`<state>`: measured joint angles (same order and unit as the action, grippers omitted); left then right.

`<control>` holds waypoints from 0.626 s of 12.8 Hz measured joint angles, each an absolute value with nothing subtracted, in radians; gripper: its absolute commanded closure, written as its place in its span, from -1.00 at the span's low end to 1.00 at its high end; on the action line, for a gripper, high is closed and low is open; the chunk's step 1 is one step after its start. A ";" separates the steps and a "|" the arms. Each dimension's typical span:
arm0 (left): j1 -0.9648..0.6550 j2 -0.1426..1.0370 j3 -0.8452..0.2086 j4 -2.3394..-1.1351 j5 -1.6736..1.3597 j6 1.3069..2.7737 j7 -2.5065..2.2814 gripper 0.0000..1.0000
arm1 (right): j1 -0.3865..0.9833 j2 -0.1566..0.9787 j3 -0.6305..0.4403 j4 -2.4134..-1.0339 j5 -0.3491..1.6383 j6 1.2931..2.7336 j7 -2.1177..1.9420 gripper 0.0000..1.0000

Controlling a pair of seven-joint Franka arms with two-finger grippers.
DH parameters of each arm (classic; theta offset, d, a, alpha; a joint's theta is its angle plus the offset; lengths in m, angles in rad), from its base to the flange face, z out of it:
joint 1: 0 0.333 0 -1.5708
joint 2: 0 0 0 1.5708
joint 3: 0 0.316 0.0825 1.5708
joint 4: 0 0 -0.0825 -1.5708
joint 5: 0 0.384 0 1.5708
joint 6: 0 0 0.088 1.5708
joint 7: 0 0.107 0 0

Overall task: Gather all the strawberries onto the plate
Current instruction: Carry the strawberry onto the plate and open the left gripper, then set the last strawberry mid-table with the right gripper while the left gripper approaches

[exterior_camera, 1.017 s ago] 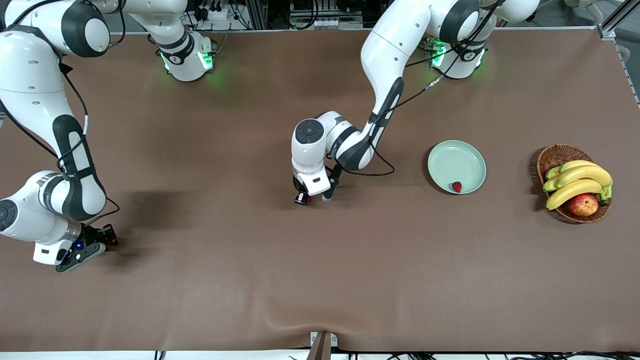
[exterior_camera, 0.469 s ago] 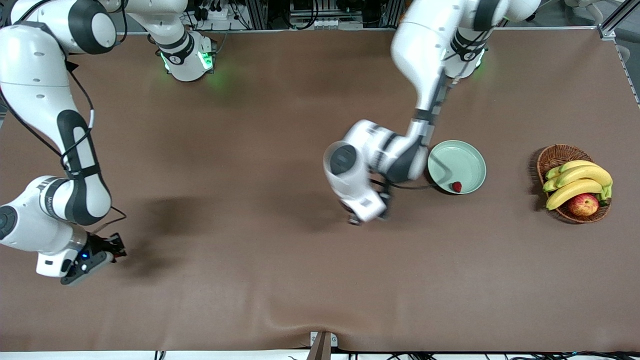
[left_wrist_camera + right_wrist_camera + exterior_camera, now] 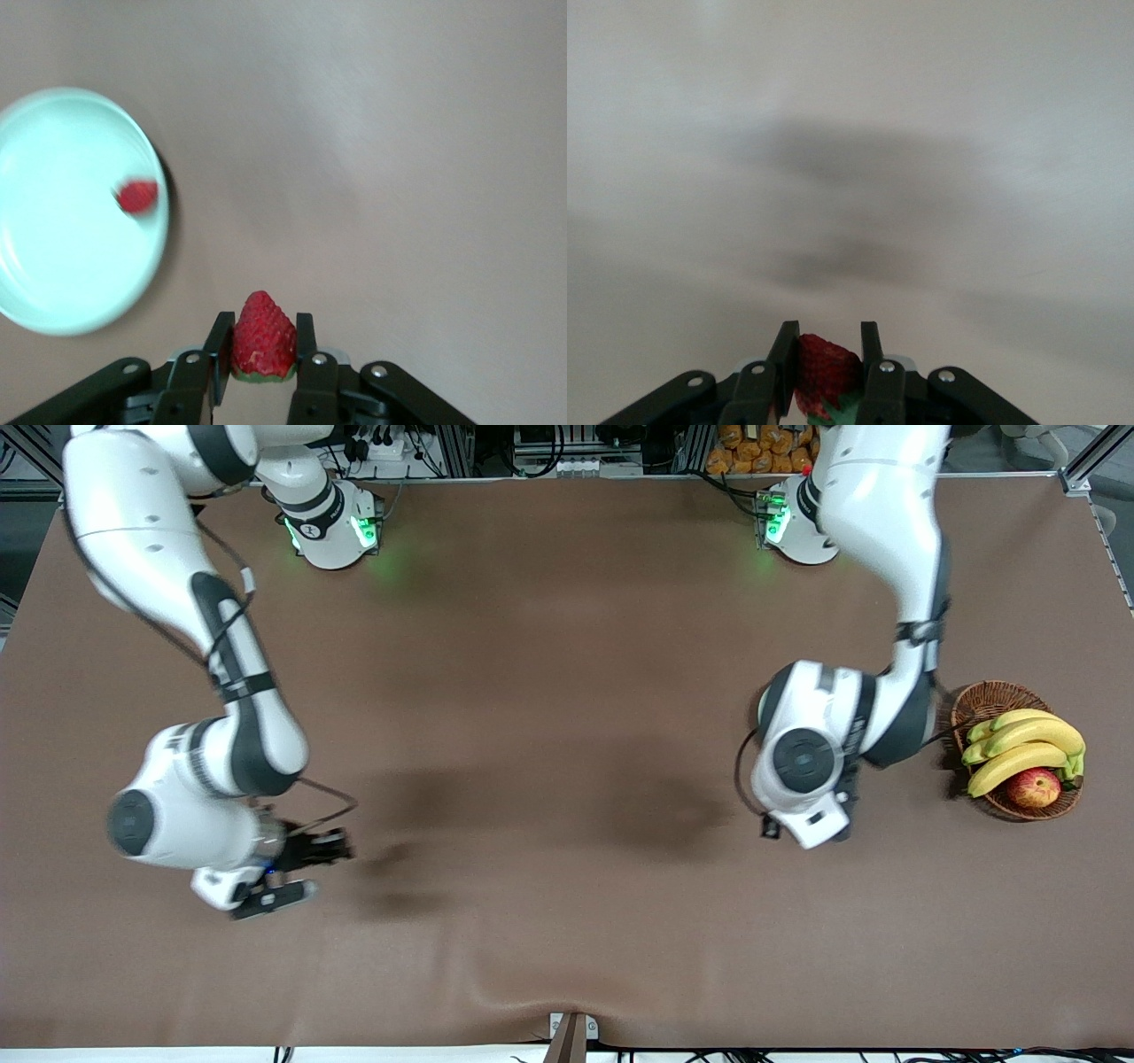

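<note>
1. Since a second ago, the left arm has swung from mid-table toward the plate point(image 3: 53, 292), and the right arm has come inward.
2. Left gripper point(image 3: 263, 367) pinches a strawberry point(image 3: 263, 336), hanging beside the plate; another berry point(image 3: 137, 196) lies in it.
3. Right gripper point(image 3: 825, 372) clamps a third strawberry point(image 3: 824, 372) over bare table.
4. Berries look soft and light, so gentle side grips suit.
5. No readable writing anywhere.

A brown wicker basket point(image 3: 983, 701) is set on the brown-covered counter point(image 3: 549, 691) toward the left arm's end. Yellow bananas point(image 3: 1028, 746) are laid across it, and a red-yellow apple point(image 3: 1034, 787) is tucked in beside them, nearer the front camera.
</note>
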<state>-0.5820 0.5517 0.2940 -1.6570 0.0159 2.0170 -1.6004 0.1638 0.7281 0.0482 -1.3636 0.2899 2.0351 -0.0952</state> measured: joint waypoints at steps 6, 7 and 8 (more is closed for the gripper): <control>-0.519 0.332 0.285 -2.125 0.094 2.106 -1.420 0.11 | 0.408 0.741 0.045 -1.378 0.404 2.028 0.185 1.00; -0.522 0.331 0.274 -2.170 0.115 2.127 -1.420 -0.99 | 0.431 0.748 0.045 -1.382 0.409 2.036 0.197 1.00; -0.524 0.331 0.265 -2.202 0.124 2.156 -1.420 -1.00 | 0.452 0.758 0.045 -1.385 0.410 2.057 0.203 1.00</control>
<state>-0.5242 0.3308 0.2652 -2.2018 0.1238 2.1563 -1.4199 0.4517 0.7579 0.0446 -1.3846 0.4104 2.0569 0.2025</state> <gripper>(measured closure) 0.617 0.674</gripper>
